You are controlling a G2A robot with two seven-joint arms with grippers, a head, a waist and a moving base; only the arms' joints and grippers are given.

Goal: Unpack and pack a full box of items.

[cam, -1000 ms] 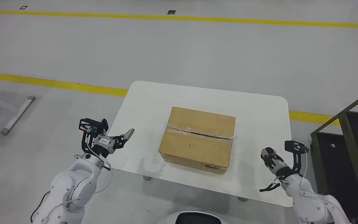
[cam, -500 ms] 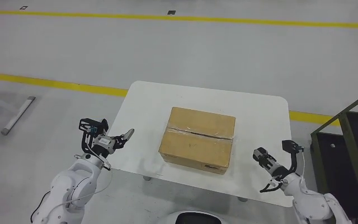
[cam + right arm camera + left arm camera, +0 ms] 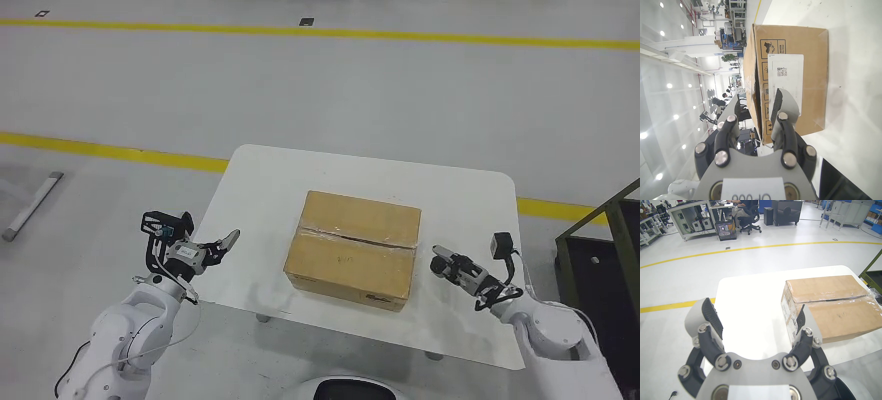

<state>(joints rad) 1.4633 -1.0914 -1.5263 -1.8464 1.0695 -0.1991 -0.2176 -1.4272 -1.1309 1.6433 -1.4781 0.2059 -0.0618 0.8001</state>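
Observation:
A closed brown cardboard box (image 3: 352,248), its top seam taped, sits in the middle of the white table (image 3: 300,170). My left gripper (image 3: 222,245) hovers over the table's left edge, well apart from the box, open and empty. In the left wrist view the box (image 3: 831,306) lies beyond the spread fingers (image 3: 712,315). My right gripper (image 3: 440,262) is close to the box's right end, open, turned on its side. In the right wrist view it (image 3: 757,104) faces the labelled end of the box (image 3: 791,75), level with the top flap's edge.
A green-framed rack (image 3: 610,250) stands just off the table's right side. Bare table surface (image 3: 450,320) lies in front of and behind the box. A grey bar (image 3: 30,205) lies on the floor to the far left.
My right gripper has swung in from the table's right front corner to the box's right end. The left arm and the box have not moved.

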